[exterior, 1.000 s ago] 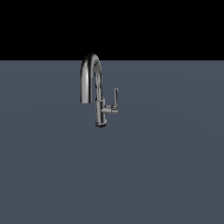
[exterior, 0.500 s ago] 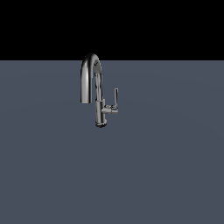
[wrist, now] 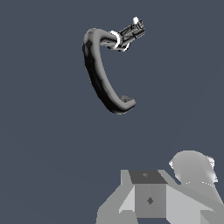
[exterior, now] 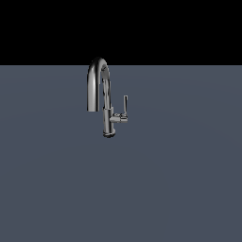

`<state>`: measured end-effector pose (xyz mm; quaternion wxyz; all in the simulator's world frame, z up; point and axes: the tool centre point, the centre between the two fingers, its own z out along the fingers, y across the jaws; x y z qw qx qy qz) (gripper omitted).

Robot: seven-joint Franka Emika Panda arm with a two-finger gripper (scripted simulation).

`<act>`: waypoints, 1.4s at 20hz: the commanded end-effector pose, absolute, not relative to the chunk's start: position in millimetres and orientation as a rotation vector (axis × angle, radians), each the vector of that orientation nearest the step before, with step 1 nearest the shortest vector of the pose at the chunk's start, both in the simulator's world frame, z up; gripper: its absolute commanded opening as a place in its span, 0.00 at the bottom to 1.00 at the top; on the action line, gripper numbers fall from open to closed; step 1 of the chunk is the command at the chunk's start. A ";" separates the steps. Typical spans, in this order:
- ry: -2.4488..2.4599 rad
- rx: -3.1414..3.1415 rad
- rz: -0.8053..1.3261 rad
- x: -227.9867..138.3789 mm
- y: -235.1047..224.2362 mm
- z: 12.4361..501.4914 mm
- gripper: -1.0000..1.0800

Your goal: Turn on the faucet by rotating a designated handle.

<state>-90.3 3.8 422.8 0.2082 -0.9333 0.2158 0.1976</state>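
Note:
The chrome faucet (exterior: pixel 108 111) stands upright on the grey surface, its arched spout (exterior: pixel 97 75) curving toward the exterior view's left. The handle (exterior: pixel 125 104) is a thin lever pointing straight up from a short stub on the side toward the exterior view's right. The arm does not show in the exterior view. In the wrist view I look down on the faucet (wrist: pixel 99 72), with the handle (wrist: pixel 131 30) on its far side. Grey parts of my gripper (wrist: pixel 151 199) show at the picture's edge, well apart from the faucet. Its fingertips do not show clearly.
A flat grey-blue surface (exterior: pixel 156 189) spreads around the faucet, with a black background (exterior: pixel 179 28) behind it. No other object shows.

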 end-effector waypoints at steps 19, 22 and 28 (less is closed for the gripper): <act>0.979 -1.951 0.880 20.0 -20.4 319.7 0.00; 1.028 -1.836 0.923 33.3 -23.8 298.7 0.00; 1.119 -1.596 1.001 56.0 -28.5 253.0 0.00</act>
